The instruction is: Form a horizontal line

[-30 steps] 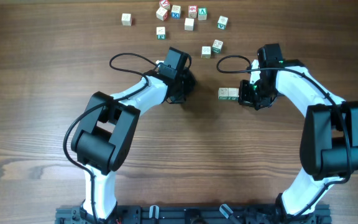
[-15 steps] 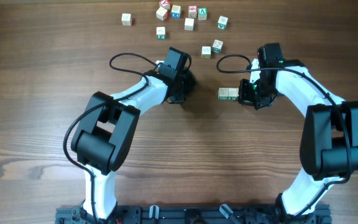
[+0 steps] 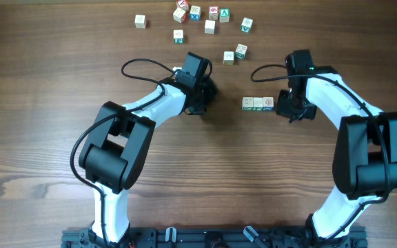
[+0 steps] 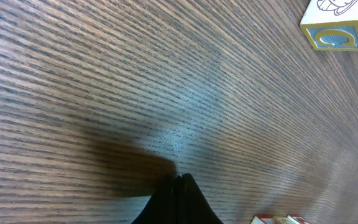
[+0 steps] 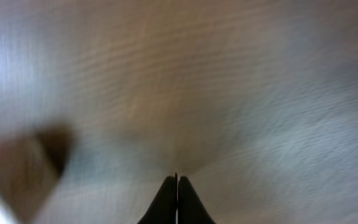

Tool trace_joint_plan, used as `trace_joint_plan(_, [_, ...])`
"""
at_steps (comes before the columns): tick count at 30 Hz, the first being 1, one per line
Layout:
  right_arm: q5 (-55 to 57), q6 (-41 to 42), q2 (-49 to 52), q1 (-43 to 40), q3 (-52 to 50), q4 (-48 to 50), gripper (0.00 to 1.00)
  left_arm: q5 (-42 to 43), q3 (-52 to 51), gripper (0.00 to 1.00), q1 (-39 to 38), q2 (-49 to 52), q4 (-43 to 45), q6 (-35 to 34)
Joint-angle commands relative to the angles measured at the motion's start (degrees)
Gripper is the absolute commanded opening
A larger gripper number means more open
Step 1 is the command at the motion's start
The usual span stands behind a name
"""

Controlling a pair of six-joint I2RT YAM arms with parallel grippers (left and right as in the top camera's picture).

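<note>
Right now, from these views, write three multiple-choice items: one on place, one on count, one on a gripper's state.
1. Where is the horizontal line?
A) between left gripper and right gripper
B) at the near edge
C) behind the left arm
2. How many cubes form it?
A) two
B) three
C) five
3. The right gripper is:
A) wide open
B) shut on a cube
C) shut, empty
Key: 1A, overhead shows it between them; 2B, three touch side to side; 3C, its wrist view shows it closed on nothing.
</note>
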Motion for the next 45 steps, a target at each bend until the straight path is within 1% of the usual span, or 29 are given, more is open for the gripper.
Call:
trace_joint_plan(1, [6.05, 2.84, 0.70, -0.02, 0.70, 7.21, 0.04, -1.62, -1.22, 0.04, -0.31, 1.62, -0.46, -0.52])
trace_joint_plan(4, [-5.35, -3.58, 0.70, -0.02, 0.70, 14.62, 0.04, -1.62, -1.22, 0.04, -0.31, 1.62, -0.46, -0.50])
trace_joint_plan(7, [-11.91, -4.31, 0.70, 0.00, 0.70, 17.62, 0.04, -1.62, -1.22, 0.04, -0.31, 1.62, -0.48, -0.50])
trace_joint_plan(10, [-14.56, -4.61, 0.70, 0.00, 0.70, 18.29, 0.04, -1.62, -1.22, 0.04, -0.31, 1.62, -0.48, -0.50])
trace_joint_plan(15, [-15.30, -4.81, 0.70, 0.00, 0.70, 18.47, 0.04, -1.62, -1.22, 0.04, -0.31, 1.62, -0.46, -0.50])
trace_joint_plan(19, [-21.38, -7.61, 0.70, 0.00, 0.70, 18.80, 0.04, -1.62, -1.22, 0.04, -0.31, 1.62, -0.46, -0.50])
trace_joint_plan(45, [-21.75, -7.56, 0.70, 0.00, 0.70, 14.69, 0.04, -1.62, -1.22, 0.04, -0.31, 1.62, -0.46, -0.50])
